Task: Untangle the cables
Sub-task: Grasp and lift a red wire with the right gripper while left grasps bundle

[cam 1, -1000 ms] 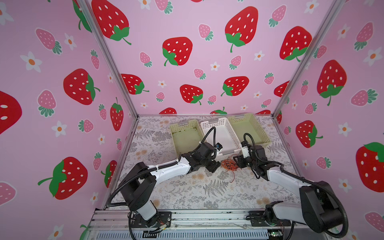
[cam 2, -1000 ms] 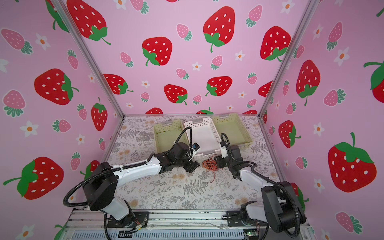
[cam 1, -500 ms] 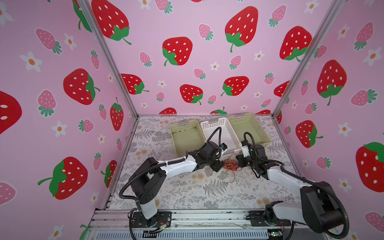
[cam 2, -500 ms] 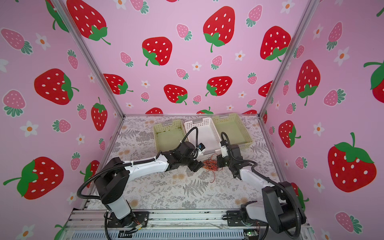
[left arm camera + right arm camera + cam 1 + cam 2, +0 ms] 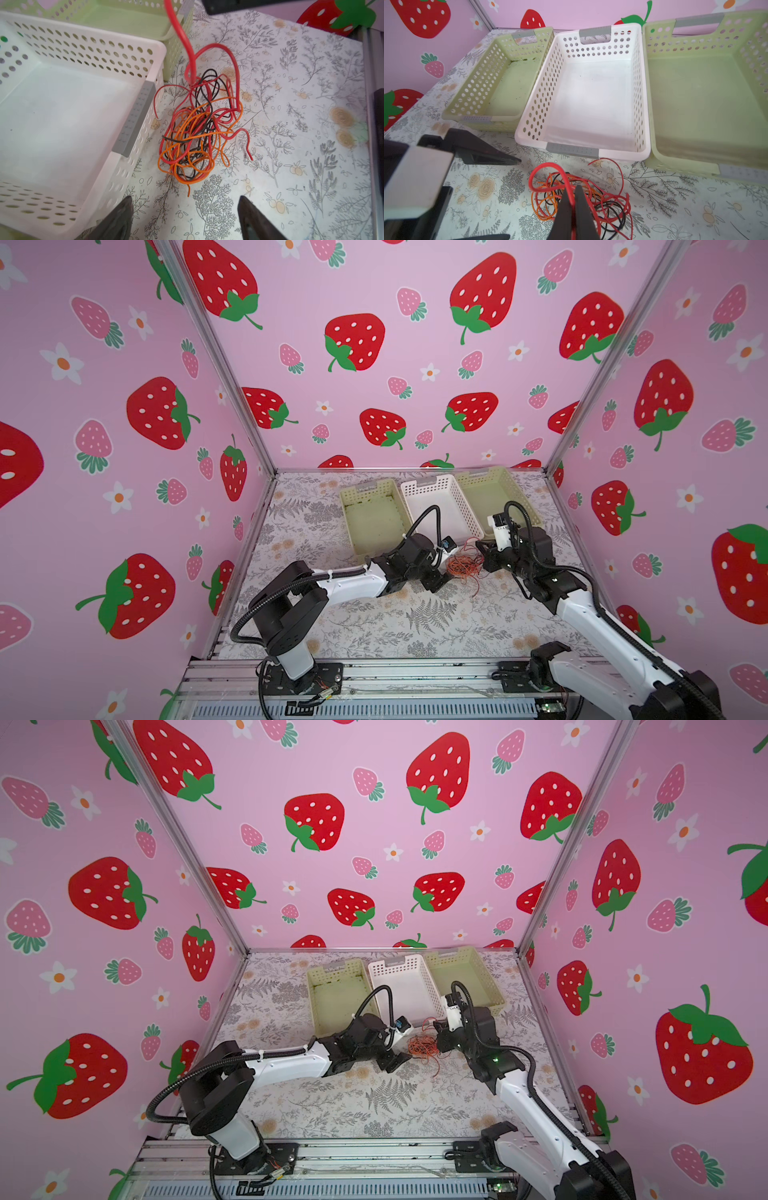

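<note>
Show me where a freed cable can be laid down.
Bare: the cloth between the tangle and the front rail; the floors of the white basket, left green basket and right green basket. Crowded: before the white basket, where the tangle sits between left end effector and right end effector.

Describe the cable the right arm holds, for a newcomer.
Find the white basket between two green baskets; a cable tangle lies before it. The red cable leads up from it into the right gripper's shut jaws; the orange cable and black cable lie ungripped.
</note>
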Robot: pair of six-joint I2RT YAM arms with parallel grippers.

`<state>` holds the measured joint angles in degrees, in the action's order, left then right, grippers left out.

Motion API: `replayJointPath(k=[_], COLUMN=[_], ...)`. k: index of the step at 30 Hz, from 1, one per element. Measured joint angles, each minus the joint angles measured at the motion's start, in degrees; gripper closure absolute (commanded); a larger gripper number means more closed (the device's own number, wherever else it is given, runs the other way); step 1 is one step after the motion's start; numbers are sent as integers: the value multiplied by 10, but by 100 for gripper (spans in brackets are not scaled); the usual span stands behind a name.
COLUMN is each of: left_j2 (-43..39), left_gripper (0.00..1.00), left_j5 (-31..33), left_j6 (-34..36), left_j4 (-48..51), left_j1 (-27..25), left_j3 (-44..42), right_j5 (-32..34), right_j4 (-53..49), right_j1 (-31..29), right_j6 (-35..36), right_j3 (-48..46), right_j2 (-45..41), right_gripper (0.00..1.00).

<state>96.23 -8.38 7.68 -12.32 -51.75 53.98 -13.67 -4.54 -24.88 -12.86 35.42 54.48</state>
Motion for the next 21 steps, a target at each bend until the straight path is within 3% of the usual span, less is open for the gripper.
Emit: replayJointPath(k=[11,21], left_j2=[-33,-36], left_gripper=[26,33], left_j5=[34,93], left_j6=[73,116], left_j4=[-112,-152], left_j1=[-34,-41], left_j3=[-39,-40], right_j5=[-50,-93], right_j4=[-46,-59], right_j1=[-13,-20], right_j6=[5,9], right_j3=[97,132], right_j2=[-5,-4], right_gripper=[100,100])
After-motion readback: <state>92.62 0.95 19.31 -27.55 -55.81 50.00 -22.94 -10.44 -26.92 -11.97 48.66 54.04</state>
